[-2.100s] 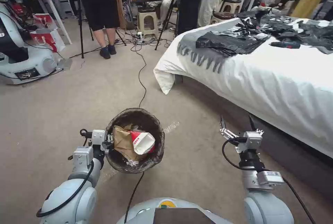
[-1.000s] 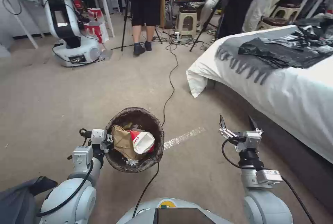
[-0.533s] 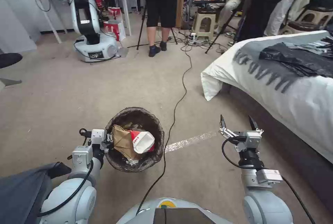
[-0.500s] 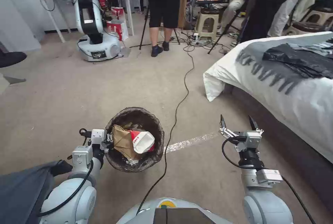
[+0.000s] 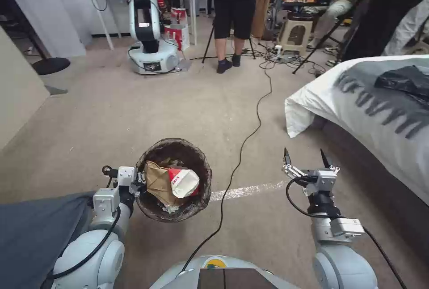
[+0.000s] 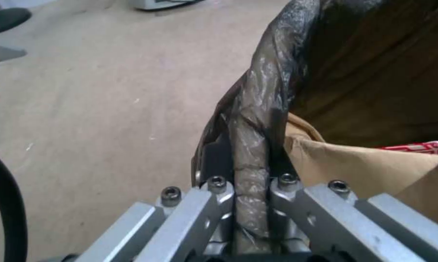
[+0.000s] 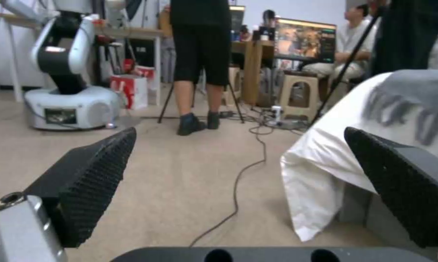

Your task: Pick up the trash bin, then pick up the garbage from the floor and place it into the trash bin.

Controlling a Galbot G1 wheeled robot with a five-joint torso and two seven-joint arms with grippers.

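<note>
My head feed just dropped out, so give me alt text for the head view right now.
The left gripper is shut on the rim of the trash bin, which holds a brown paper bag and a red-white paper cup. The right gripper hangs open and empty beside the bed.

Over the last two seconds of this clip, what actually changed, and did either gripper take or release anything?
Only the view swung: the robot turned left, so the white bed slid right. Nothing was taken or released. The left gripper stays clamped on the rim of the round bag-lined trash bin, brown paper bag and red-white paper cup inside; the right gripper stays open and empty.
</note>
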